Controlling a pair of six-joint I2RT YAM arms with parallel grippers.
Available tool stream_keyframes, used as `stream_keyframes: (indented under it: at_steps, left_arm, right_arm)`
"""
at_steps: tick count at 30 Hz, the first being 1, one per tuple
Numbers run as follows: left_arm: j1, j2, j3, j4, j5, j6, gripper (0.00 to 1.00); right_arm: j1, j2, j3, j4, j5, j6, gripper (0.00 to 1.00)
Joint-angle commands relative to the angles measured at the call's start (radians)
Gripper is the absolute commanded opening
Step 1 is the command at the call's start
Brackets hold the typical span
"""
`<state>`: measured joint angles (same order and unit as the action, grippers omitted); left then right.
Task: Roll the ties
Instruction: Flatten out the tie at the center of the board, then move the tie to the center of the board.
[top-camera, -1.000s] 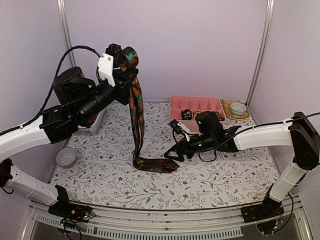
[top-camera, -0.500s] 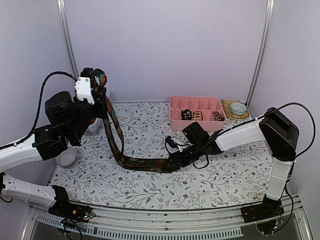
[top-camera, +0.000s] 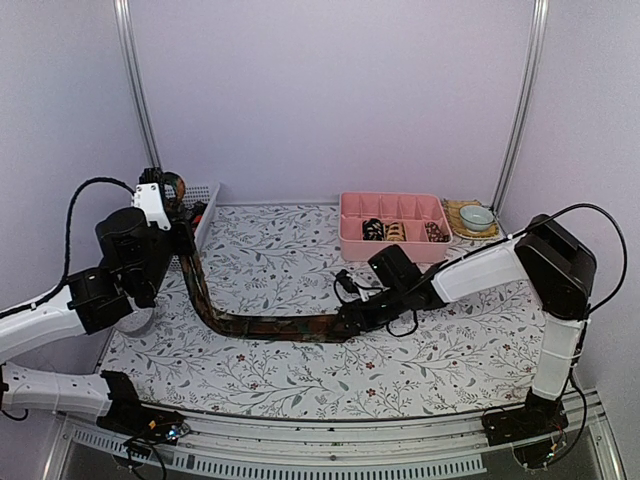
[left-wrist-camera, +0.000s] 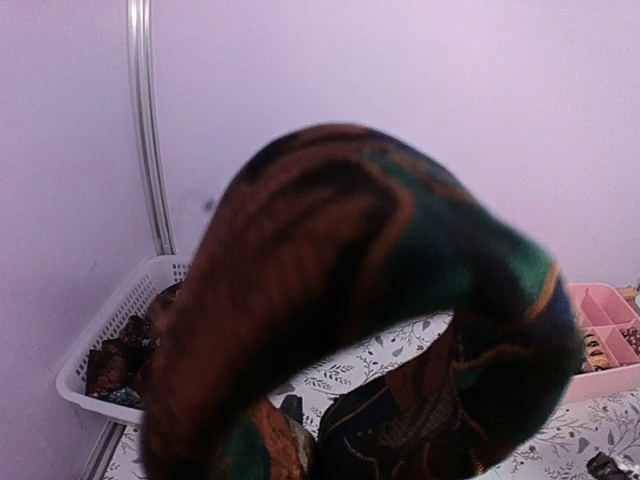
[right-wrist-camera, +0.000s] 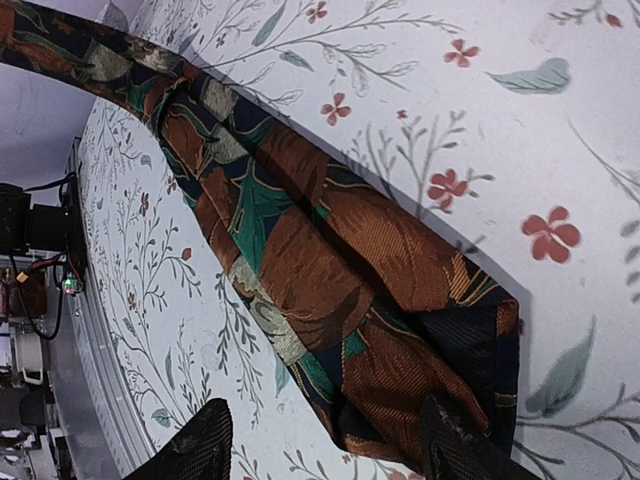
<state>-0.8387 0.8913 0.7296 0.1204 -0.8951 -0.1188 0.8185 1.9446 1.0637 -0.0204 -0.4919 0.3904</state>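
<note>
A long brown, green and navy patterned tie (top-camera: 270, 325) runs from my left gripper (top-camera: 170, 188) down to the table and right to my right gripper (top-camera: 348, 318). The left gripper holds its upper end raised by the left wall. In the left wrist view the tie (left-wrist-camera: 330, 250) loops close across the lens and hides the fingers. In the right wrist view the tie's wide end (right-wrist-camera: 330, 260) lies flat on the cloth. The right gripper (right-wrist-camera: 325, 445) is open, one fingertip (right-wrist-camera: 195, 445) beside the end, the other over its edge. Three coiled ties (top-camera: 398, 231) sit in the pink tray.
The pink compartment tray (top-camera: 345, 230) stands at the back right; it also shows in the left wrist view (left-wrist-camera: 600, 385). A white mesh basket (top-camera: 203, 195) with dark fabric (left-wrist-camera: 120, 350) stands at the back left. A small bowl (top-camera: 477, 215) sits on a mat. A grey round object (top-camera: 130, 318) lies under the left arm.
My left gripper has come down and moved left with the tie's upper end. The tie now lies stretched along the table. My right gripper has reached the tie's wide end.
</note>
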Motion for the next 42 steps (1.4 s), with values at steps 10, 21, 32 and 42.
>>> stream_keyframes:
  at_steps: [10, 21, 32, 42]
  left_arm:
    - [0.087, 0.075, -0.102, -0.022, -0.018, -0.237, 0.63]
    - [0.128, 0.092, -0.123, -0.125, 0.011, -0.375, 1.0]
    - [0.19, 0.231, -0.051, -0.145, 0.584, -0.086, 1.0]
    - [0.227, 0.551, 0.207, -0.438, 1.0, 0.197, 1.0]
  right_arm:
    - [-0.394, -0.548, -0.379, -0.326, 0.207, 0.079, 0.66]
    - [-0.421, -0.674, -0.247, -0.379, 0.217, 0.022, 0.7]
    - [-0.282, -0.443, -0.228, -0.3, 0.153, -0.034, 0.67]
    - [-0.276, -0.268, -0.19, -0.36, 0.17, -0.09, 0.66]
